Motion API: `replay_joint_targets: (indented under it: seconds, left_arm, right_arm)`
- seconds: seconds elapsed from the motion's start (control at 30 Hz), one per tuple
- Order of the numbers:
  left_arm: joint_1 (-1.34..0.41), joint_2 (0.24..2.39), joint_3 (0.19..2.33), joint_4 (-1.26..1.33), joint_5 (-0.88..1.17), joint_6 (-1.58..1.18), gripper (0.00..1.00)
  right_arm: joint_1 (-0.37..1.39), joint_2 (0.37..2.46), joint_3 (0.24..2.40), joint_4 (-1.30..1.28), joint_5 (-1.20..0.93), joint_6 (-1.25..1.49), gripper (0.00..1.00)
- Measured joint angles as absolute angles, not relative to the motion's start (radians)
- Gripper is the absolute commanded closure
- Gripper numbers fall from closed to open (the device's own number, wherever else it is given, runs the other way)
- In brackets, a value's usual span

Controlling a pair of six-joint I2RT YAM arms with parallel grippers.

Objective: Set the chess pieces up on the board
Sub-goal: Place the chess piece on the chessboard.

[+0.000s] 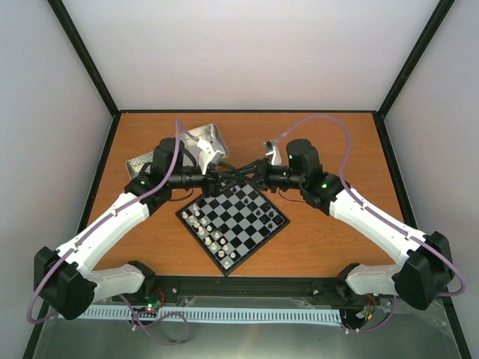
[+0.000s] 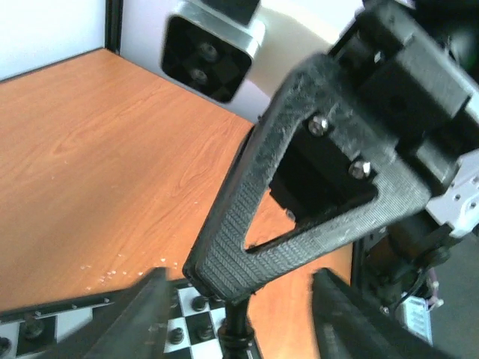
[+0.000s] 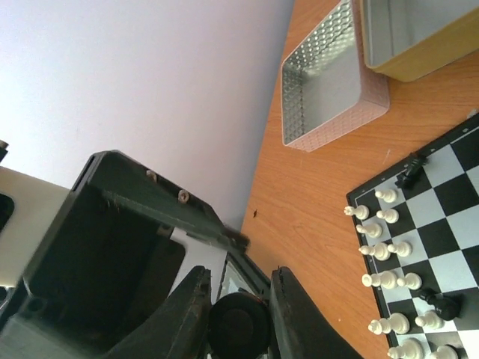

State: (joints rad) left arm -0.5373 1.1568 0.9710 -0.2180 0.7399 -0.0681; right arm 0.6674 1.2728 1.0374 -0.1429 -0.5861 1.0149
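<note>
Gripping a small round dark object, judged to be a black piece (image 3: 238, 327): right tool (image 3: 239, 292), fingers closed on it. Left tool (image 2: 239, 314): fingers spread wide, holding nothing, facing the right tool at very close quarters. Both hang over the far corner of the board (image 1: 251, 232). White pieces (image 1: 206, 224) stand ranked along its near-left edge, with a few black pieces (image 1: 258, 203) along the far-right edge. Two tins (image 1: 208, 138) lie far-left on the worktop (image 1: 329, 149). Hazards: the tools colliding, being so close, or the held piece slipping and toppling those standing below.

L gripper (image 1: 219, 179), R gripper (image 1: 249, 175), over board (image 1: 248, 225)
</note>
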Motion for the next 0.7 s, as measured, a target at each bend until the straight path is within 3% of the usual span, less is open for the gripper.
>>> replay_joint_targets:
  seconds: [0.23, 0.37, 0.5, 0.7]
  left_arm:
    - [-0.537, 1.119, 0.904, -0.11, 0.679, -0.241, 0.24]
    - [-0.537, 1.027, 0.783, 0.043, 0.635, -0.471, 0.19]
    - [-0.537, 0.969, 0.726, 0.212, 0.622, -0.691, 0.03]
    - [-0.537, 0.944, 0.715, 0.418, 0.621, -0.905, 0.02]
  right_arm:
    - [0.668, 1.214, 0.937, 0.031, -0.457, 1.18, 0.82]
    - [0.668, 1.194, 0.941, 0.141, -0.429, 1.217, 0.81]
    - [0.668, 1.193, 0.948, 0.214, -0.437, 1.226, 0.81]
    - [0.668, 1.193, 0.948, 0.313, -0.477, 1.24, 0.82]
